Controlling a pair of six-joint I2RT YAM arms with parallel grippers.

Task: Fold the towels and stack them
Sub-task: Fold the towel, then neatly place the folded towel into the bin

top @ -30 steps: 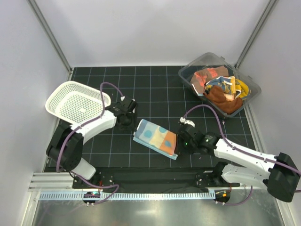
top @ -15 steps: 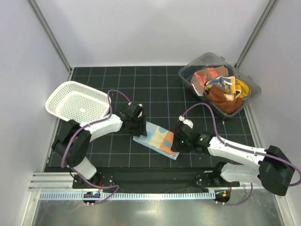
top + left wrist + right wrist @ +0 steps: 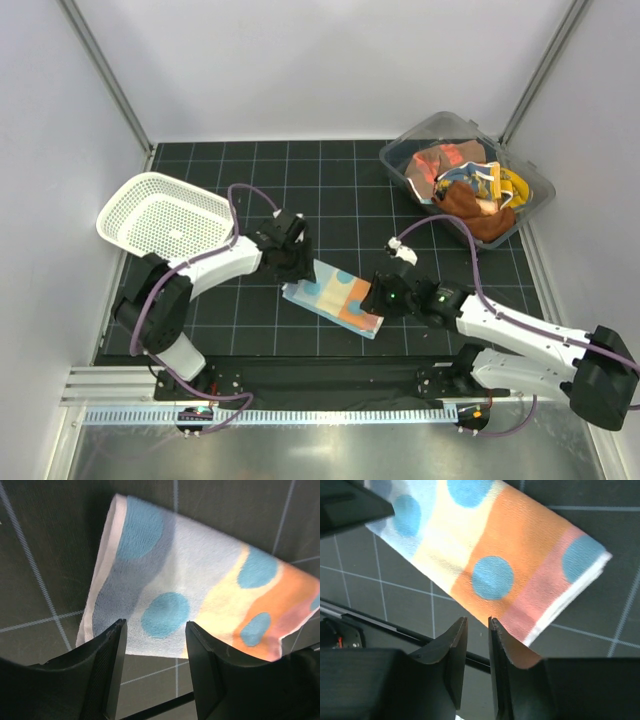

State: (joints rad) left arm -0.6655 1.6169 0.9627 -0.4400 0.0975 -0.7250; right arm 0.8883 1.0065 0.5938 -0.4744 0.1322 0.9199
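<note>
One folded towel (image 3: 330, 293) with blue spots lies flat near the middle of the black tabletop (image 3: 340, 190), which has a grid of thin white lines. One end of the towel is white and pale blue. The other end is yellow, orange and pink. The left claw (image 3: 297, 265) is at the white and blue end. In the left wrist view, the left claw (image 3: 155, 627) is released. Its two black fingers (image 3: 112, 670) stand wide apart over the near edge of the towel (image 3: 200, 595), with a blue spot showing between them. The right claw (image 3: 378, 300) is at the orange end. In the right wrist view, the right claw (image 3: 476, 622) has its fingers (image 3: 452, 645) almost together, with only a thin dark gap between them. They sit right at the edge of the towel (image 3: 505, 555). I cannot tell if this claw is pinching the towel or not. More towels (image 3: 470, 185) are piled loose in a clear plastic bin (image 3: 535, 180) at the far right of the tabletop, well apart from the folded one. A rust-brown towel (image 3: 485, 218) lies at the near end of that pile. A white mesh basket (image 3: 115, 205) sits at the far left.
</note>
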